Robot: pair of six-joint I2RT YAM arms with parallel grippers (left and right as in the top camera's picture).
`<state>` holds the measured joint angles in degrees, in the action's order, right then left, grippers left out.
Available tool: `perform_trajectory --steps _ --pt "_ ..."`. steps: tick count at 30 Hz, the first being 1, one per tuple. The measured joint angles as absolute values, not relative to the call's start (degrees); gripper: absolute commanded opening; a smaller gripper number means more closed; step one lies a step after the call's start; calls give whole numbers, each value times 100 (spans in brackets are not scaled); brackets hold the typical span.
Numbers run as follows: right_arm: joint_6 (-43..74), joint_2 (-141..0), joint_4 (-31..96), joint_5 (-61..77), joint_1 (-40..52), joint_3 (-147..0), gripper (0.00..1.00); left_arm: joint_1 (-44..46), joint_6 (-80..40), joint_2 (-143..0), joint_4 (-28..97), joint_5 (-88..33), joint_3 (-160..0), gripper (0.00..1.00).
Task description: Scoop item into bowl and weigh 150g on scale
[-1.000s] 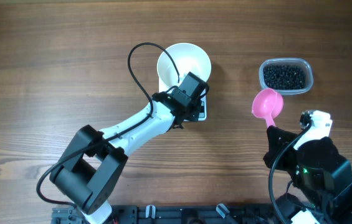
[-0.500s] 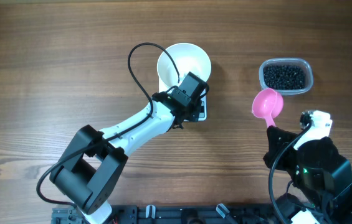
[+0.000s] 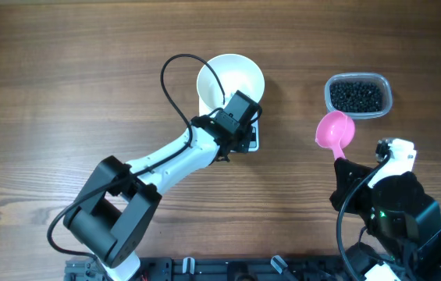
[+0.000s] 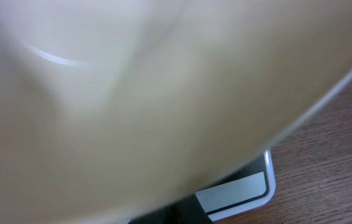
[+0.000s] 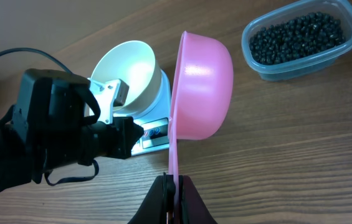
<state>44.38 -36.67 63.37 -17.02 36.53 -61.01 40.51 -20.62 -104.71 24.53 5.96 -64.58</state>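
The white bowl [image 3: 232,78] stands on the small white scale [image 3: 254,140], whose grey display [image 4: 235,193] shows under the bowl's wall [image 4: 132,93] in the left wrist view. My left gripper [image 3: 245,108] is at the scale's front panel, shut and empty; its black fingertips point down at the panel. My right gripper [image 5: 174,182] is shut on the handle of a pink scoop [image 3: 335,130]. The scoop's cup [image 5: 204,87] is turned on edge above the table, right of the scale. The item, tiny black beads [image 3: 355,95], fills a clear tub [image 5: 269,68] at the back right.
The left arm [image 3: 165,160] stretches from the front left across the table to the scale, with a black cable [image 3: 165,86] looping behind it. The right arm's base [image 3: 396,215] sits at the front right corner. Bare wood [image 3: 64,78] lies left of the bowl.
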Motion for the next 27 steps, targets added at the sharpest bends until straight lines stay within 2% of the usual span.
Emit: perform_trajectory --steps 27 --pt "4438 -3667 6337 -1702 3653 -6101 4 4051 -2060 -10726 2434 464 -6458 4"
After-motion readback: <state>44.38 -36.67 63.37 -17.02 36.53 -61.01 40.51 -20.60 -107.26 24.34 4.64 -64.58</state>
